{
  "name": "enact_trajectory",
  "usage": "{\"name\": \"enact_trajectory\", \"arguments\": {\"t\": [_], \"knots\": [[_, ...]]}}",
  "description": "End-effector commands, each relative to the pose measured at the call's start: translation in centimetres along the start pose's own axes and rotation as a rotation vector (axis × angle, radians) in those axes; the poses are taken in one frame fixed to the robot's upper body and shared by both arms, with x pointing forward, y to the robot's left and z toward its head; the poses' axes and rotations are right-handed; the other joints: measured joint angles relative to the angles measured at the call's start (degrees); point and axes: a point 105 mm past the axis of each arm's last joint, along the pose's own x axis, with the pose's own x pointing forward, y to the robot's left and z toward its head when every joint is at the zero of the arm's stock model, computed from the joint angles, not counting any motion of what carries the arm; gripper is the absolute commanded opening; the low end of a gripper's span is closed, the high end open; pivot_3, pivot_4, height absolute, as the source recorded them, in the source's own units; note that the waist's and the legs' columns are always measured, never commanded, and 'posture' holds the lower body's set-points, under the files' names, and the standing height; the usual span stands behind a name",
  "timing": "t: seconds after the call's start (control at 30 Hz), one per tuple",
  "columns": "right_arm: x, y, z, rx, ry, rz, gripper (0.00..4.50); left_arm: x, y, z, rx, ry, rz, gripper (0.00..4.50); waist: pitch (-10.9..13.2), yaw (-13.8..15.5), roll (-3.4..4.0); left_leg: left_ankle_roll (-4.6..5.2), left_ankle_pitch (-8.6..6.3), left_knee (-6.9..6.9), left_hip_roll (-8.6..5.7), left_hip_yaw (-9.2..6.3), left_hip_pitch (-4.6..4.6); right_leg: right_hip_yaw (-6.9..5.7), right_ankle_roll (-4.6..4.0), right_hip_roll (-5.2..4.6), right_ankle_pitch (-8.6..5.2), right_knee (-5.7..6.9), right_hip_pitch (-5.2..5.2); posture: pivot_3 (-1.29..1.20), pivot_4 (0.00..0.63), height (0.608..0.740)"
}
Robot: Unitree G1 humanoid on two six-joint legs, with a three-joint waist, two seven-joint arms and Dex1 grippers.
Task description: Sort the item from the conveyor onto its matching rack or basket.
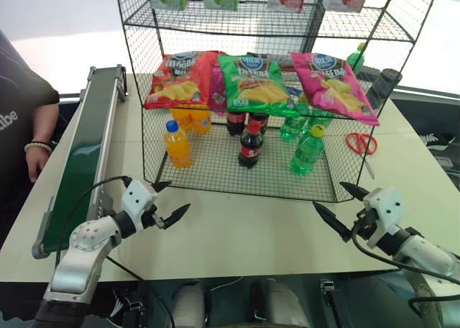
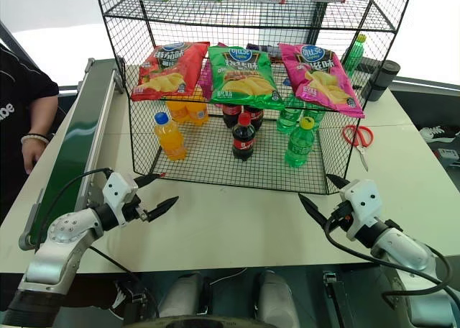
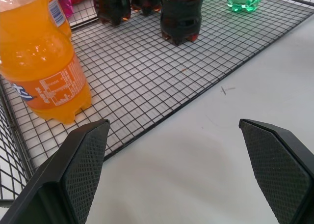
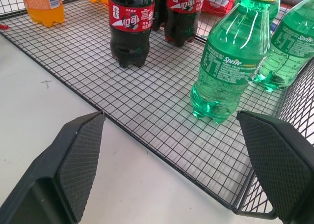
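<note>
A clear-green soda bottle [image 1: 307, 152] with a yellow cap stands upright on the bottom tier of the black wire rack [image 1: 215, 171], at its front right; it is close ahead in the right wrist view [image 4: 229, 62]. The dark green conveyor [image 1: 83, 155] runs along the table's left side with nothing on its belt. My left gripper [image 1: 178, 196] hovers open and empty over the white table in front of the rack's left end. At the rack's right front corner my right gripper [image 1: 328, 194] is open and empty too.
An orange drink bottle [image 1: 177, 144] and a cola bottle [image 1: 250, 147] stand on the same tier, more bottles behind them. Chip bags [image 1: 253, 80] lie on the tier above. Red scissors [image 1: 361, 142] lie right of the rack. A person [image 1: 21, 119] stands beyond the conveyor.
</note>
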Motion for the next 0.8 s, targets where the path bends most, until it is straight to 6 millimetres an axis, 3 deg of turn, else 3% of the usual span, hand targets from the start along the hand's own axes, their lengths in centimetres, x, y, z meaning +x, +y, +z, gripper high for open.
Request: {"name": "enact_trajectory", "arguments": {"t": [0.03,0.8], "knots": [[0.1,0.1,0.9,-0.021,-0.035,-0.006,4.48,-0.3,0.5,1.0,0.035,-0.024,0.021,4.5,0.0,0.0,0.0,0.0,0.0,0.0,0.0,0.0,0.0,0.0,0.0,0.0,0.0,0.0,0.0,0.0,0.15,0.735],[1.3,0.1,0.8,-0.027,-0.052,0.0,4.48,0.4,0.7,1.2,0.04,-0.034,0.047,4.5,0.0,-0.01,0.0,0.0,0.0,0.0,0.0,0.0,0.0,0.0,0.0,0.0,0.0,0.0,0.0,0.0,0.15,0.735]]}}
